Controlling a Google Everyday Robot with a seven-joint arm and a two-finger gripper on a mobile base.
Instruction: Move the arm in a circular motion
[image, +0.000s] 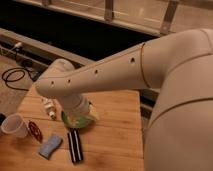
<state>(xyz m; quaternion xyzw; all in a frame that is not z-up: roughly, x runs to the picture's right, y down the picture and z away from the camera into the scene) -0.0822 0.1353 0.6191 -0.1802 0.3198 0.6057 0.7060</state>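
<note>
Big cream-white robot arm of thick rounded segments (125, 67) fills right side and stretches left across frame, row of small dark holes along its upper segment. Elbow end sits over left-centre of light wooden table (115, 130). Gripper (80, 111) hangs below that elbow, directly over green round bowl (75, 121), mostly hidden by arm; grip state cannot tell. Left of bowl: small white bottle lying down (48, 107), white paper cup (14, 126), red-black flat item (35, 131). In front: blue sponge (49, 145), black rectangular bar with two pale stripes (75, 146). Black cable (12, 77) on floor, far left.
</note>
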